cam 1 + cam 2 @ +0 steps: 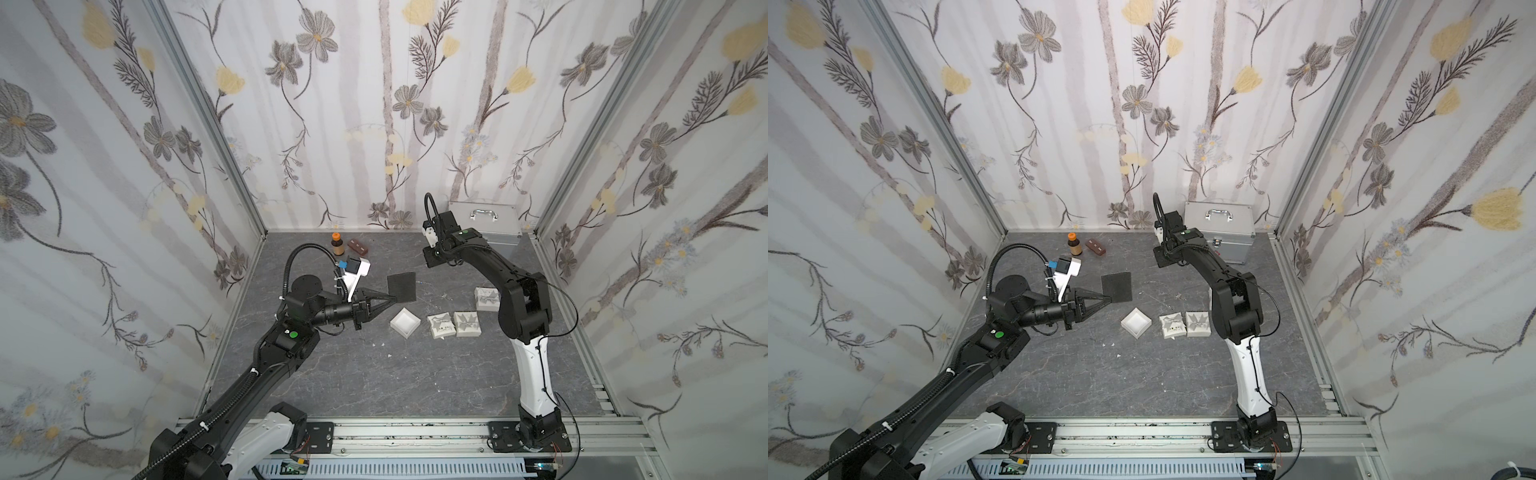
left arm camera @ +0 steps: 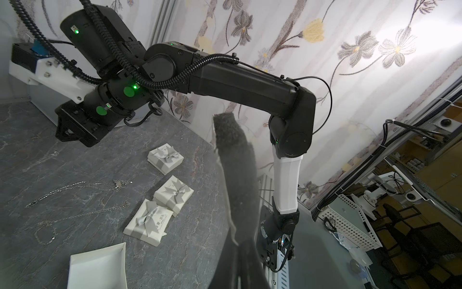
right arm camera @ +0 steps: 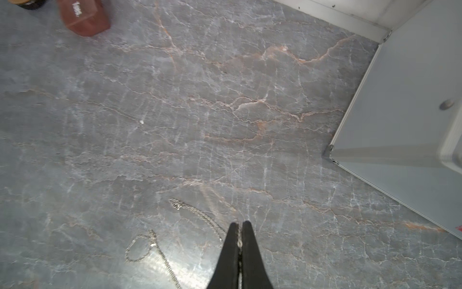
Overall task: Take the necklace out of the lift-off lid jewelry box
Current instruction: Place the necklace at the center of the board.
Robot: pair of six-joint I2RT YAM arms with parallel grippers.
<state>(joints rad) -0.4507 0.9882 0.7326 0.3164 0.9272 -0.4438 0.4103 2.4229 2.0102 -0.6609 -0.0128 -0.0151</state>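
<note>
Loosely, necklace draped lengthwise, off right pincer

No text is legible in any view. A brown block, far ahead of the right tool, carries white lettering, blurred beyond reading. The bow-topped white box nearest the left tool carries grey print beside its bow, too small to read.

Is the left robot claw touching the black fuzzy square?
Touching. In both top views the left gripper is shut on an edge of the black foam square.
</note>
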